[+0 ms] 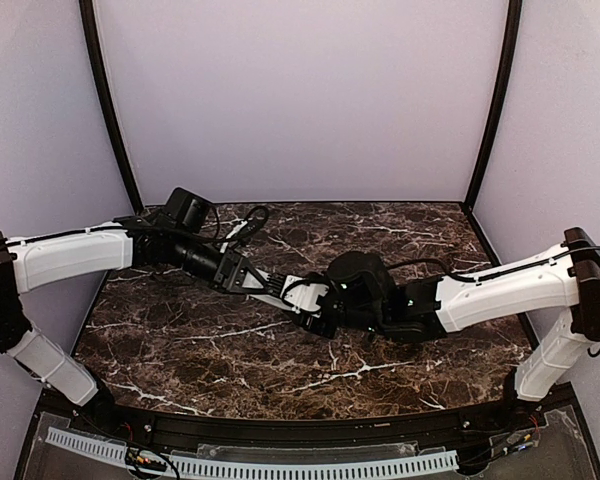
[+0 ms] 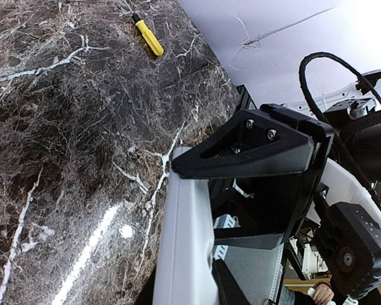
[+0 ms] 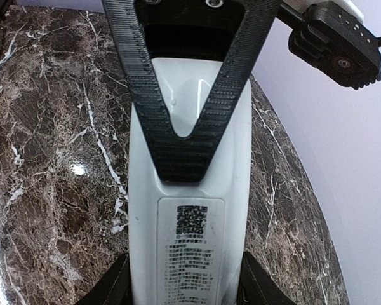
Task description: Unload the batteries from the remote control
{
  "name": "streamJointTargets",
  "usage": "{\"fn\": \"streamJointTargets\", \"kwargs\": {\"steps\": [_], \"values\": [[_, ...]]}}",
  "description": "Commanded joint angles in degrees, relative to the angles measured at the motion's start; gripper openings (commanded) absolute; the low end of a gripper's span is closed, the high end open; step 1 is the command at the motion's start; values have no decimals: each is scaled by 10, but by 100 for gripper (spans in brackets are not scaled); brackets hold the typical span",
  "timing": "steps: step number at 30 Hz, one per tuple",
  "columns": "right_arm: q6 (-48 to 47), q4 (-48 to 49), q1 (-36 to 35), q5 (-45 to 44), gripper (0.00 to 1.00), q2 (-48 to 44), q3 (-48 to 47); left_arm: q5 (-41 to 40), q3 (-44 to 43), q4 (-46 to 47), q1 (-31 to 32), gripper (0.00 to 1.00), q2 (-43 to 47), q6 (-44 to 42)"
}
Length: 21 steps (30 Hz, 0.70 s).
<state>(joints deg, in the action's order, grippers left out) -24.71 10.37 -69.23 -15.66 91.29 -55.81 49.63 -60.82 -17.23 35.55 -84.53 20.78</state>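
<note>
Close against my right wrist lens, a ribbed black finger point(image 3: 181, 149) of my left gripper point(image 3: 184, 166) presses flat on the remote control point(image 3: 189, 254), on its white face with a printed label; my right gripper's fingers show only as dark edges on both sides of it, so this gripper is clamped on the remote, with the marble table point(image 3: 44, 159) behind. From my left wrist, my left gripper point(image 2: 206, 216) is clenched on the same white bar along its edge, and a yellow stick point(image 2: 147, 36) lies well apart on the marble. From above, both arms meet over mid-table, the remote held between the 2 grippers
</note>
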Motion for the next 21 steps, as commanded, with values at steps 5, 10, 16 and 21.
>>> {"fn": "streamJointTargets", "kwargs": {"steps": [5,10,16,21], "values": [[53,43,-6,-62,67,-14,7,-79,-6,-19,1,0,45,-33],[64,38,-2,-93,96,-22,12,-147,-27,-50,1,0,55,-82],[96,31,15,-114,98,-43,12,-269,-64,-83,0,0,58,-131],[128,22,38,-109,99,-69,6,-388,-84,-76,0,0,65,-155]]}}
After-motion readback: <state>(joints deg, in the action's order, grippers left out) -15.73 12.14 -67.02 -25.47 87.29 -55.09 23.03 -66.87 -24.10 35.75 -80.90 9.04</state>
